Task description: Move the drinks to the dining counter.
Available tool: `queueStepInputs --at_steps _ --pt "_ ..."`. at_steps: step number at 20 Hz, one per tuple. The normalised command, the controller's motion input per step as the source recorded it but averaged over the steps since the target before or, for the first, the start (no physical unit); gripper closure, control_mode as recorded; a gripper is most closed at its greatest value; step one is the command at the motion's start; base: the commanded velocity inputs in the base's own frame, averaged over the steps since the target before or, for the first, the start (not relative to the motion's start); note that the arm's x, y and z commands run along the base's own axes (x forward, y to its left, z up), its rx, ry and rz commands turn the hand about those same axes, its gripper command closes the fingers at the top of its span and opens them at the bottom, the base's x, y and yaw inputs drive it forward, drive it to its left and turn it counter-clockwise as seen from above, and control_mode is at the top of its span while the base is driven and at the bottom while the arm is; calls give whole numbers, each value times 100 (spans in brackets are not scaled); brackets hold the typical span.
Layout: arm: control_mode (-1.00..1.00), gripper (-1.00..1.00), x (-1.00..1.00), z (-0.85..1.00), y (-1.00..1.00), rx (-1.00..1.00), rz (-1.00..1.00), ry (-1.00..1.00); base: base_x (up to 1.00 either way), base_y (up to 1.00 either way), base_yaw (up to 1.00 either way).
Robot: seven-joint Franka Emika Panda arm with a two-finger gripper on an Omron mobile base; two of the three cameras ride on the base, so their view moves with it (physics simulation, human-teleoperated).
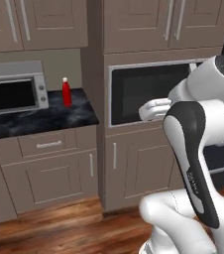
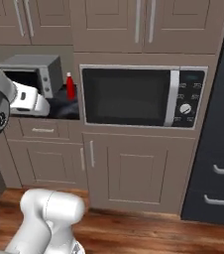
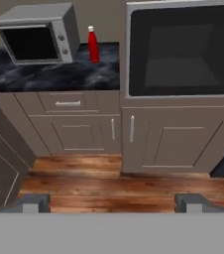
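Observation:
A slim red bottle [image 1: 66,93] [image 2: 70,86] [image 3: 92,45], one of the drinks, stands upright at the back of a black marble top [image 1: 39,120] over brown drawer cabinets, just right of a silver toaster oven [image 1: 15,92]. My gripper [image 3: 112,204] is open with nothing between its fingers. It hangs in the air well short of the bottle, looking at the cabinets and floor. The white hand [image 1: 155,108] [image 2: 29,102] sits in front of the built-in microwave. The dining counter is out of view.
A built-in microwave [image 2: 139,96] fills a tall cabinet column right of the marble top. Wall cabinets [image 1: 34,22] hang above. Dark drawer fronts [image 2: 223,158] stand at the far right. Wooden floor [image 3: 109,181] runs along the cabinet bases.

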Motion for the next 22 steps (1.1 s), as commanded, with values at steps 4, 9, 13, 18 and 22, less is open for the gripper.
queueStepInputs --at_steps 4,9,13,18,22 --pt "100 -100 0 0 0 0 0 0 61 91 -34" --pt "100 -100 0 0 0 0 0 0 58 66 -14" --pt "100 -100 0 0 0 0 0 0 65 47 1" --pt "100 -100 0 0 0 0 0 0 64 8 23" --pt "100 -100 0 0 0 0 0 0 62 21 25"
